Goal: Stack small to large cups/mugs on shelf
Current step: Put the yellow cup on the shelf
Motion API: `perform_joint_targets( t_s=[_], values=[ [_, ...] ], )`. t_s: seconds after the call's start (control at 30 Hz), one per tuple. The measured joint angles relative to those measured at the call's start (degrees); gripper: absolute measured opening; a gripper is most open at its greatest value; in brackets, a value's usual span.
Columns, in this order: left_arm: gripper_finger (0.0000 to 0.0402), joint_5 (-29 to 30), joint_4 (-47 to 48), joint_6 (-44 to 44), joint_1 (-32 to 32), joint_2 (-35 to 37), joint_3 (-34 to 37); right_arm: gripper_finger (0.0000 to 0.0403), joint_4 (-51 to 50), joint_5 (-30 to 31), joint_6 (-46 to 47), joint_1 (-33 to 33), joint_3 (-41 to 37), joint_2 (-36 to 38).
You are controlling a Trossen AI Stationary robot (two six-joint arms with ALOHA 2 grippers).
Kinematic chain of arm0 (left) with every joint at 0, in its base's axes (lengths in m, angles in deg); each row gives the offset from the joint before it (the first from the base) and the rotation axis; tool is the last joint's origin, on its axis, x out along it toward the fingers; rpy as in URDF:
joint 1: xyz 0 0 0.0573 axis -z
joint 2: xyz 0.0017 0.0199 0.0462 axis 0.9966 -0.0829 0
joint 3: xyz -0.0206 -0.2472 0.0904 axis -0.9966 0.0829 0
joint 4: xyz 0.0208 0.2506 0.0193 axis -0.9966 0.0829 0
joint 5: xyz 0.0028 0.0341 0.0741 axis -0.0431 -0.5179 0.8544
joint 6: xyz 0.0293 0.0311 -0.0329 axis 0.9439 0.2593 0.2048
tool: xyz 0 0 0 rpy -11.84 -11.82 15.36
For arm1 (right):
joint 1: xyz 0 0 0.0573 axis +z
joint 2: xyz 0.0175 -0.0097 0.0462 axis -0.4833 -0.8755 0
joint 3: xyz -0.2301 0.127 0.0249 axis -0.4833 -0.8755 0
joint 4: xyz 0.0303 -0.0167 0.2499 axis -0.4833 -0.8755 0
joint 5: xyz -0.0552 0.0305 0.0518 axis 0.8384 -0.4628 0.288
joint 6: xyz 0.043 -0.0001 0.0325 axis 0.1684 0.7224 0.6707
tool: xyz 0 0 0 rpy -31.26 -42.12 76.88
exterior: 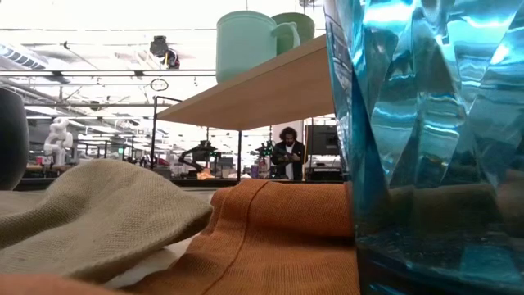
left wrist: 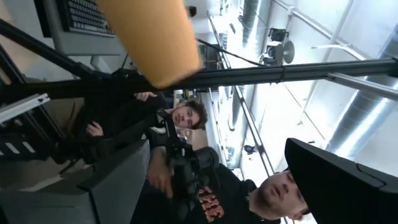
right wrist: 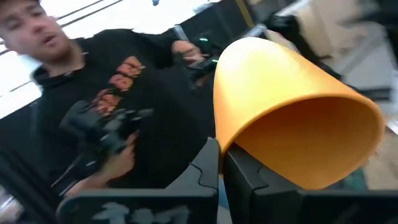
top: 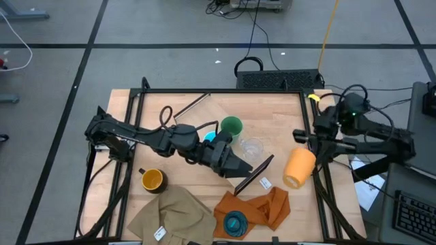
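The shelf (top: pixel 262 129) stands slantwise mid-table on its wire brackets; it shows from below in the low view (exterior: pixel 262 90). The green cup (top: pixel 231 126), light-blue mug (top: pixel 210 137) and clear tumbler (top: pixel 252 147) stand on it. My left gripper (top: pixel 245 170) is open and empty over the shelf's near end. My right gripper (top: pixel 315 151) is shut on the orange cup (top: pixel 298 167) at the table's right edge. The dark mug (top: pixel 152 179) stands on the table at the near left. The teal cup (top: pixel 235 223) stands on the orange cloth (top: pixel 262 207). My right gripper pinches the orange cup's wall at its rim (right wrist: pixel 225 144), one finger inside the mouth and one outside. The cup lies tilted in the hold, its mouth (right wrist: pixel 317 149) turned sideways and its base away from the fingers. It is off the tabletop.
A tan cloth (top: pixel 174 212) lies at the near left. The teal cup (exterior: pixel 426 147) fills the low view's right side. A black frame (top: pixel 320 184) borders the table. People show in both wrist views, beyond the table's near edge.
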Motion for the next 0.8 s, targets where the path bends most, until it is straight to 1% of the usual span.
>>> perform_joint_targets(
  t_s=[0.1,0.17,0.37,0.5,0.63,0.8],
  values=[
    [0.0374,-0.2,0.2,-2.2,0.0,0.0,0.0,0.0000,9.6,1.8,2.9,5.5,0.0,-5.0],
    [0.0374,-0.2,0.2,-4.2,0.0,0.0,0.0,0.0000,14.0,2.7,3.9,8.8,0.0,-8.6],
    [0.0374,-0.4,0.2,-7.8,0.4,0.0,0.0,0.0000,22.7,4.0,4.6,15.8,0.1,-17.9],
    [0.0374,-2.2,0.2,-12.0,1.1,0.0,0.0,0.0000,26.9,4.1,5.5,17.3,1.9,-21.4],
    [0.0374,-3.0,0.3,-16.7,2.3,0.0,0.0,0.0000,27.5,4.1,4.5,17.4,4.0,-23.5],
    [0.0374,-2.8,0.7,-18.8,3.1,-0.6,0.0,0.0000,27.6,4.3,2.8,17.4,6.4,-26.6]
  ],
)
